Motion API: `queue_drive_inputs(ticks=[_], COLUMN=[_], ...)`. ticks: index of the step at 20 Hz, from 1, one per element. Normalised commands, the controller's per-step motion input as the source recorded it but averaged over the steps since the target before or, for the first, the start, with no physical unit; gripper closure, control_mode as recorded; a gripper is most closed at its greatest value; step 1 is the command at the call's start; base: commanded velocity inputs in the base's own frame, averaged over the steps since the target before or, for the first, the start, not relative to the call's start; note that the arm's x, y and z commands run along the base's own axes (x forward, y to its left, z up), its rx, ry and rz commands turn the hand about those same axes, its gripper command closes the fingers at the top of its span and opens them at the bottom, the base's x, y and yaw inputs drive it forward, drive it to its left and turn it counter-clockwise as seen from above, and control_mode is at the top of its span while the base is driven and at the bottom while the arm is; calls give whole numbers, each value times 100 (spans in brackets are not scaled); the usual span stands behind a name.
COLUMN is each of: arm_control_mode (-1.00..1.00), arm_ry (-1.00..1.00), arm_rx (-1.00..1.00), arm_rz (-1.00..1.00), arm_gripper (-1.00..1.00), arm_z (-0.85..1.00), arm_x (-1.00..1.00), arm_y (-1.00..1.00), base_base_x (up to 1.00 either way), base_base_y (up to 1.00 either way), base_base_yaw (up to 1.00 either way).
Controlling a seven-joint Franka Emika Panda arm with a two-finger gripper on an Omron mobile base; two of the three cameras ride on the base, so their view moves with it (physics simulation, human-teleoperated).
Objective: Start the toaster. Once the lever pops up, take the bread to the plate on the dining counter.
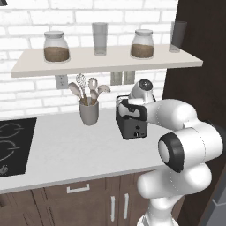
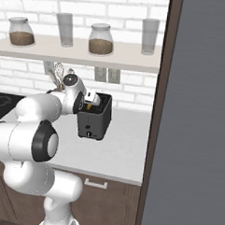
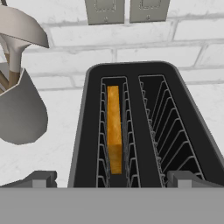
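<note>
Golden-brown crust is what I pick out first in the hand view: the bread (image 3: 114,131) stands on edge down in one slot of the toaster (image 3: 140,127), the slot on the utensil-cup side, while the other slot beside it holds nothing but its wire guides. I am looking forward and down at a slant into the toaster's top from just above it. My gripper (image 3: 111,178) has its two grey fingertips (image 3: 41,178) spread wide apart, one off each side of the toaster's near end, holding nothing.

From the left base view, the toaster (image 1: 132,126) sits on the white worktop (image 1: 66,150) near the wall, with the grey utensil cup (image 1: 88,111) of spoons and a whisk just beside it. My arm reaches over the toaster so the hand covers its top. From the right base view I see the same: the toaster (image 2: 95,119) below the hand, a sliver of orange bread (image 2: 88,105) at the top slot, and the gripper (image 2: 92,98) poised just over it.

A shelf (image 1: 106,62) above carries two jars and two glasses. A black cooktop (image 1: 13,145) lies at the worktop's far end, well apart from the toaster.
</note>
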Motion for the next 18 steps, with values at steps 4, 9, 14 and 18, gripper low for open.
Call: queue_drive_inputs(ticks=[4, 9, 14, 18], arm_control_mode=[-100, -100, -100, -100], arm_ry=[0, 0, 0, 0], arm_rx=[0, 0, 0, 0], arm_rz=[0, 0, 0, 0], arm_gripper=[-100, -100, -100, -100], arm_z=[0, 0, 0, 0], arm_x=[0, 0, 0, 0], arm_y=[0, 0, 0, 0], base_base_x=[0, 0, 0, 0], base_base_y=[0, 0, 0, 0], base_base_yaw=[0, 0, 0, 0])
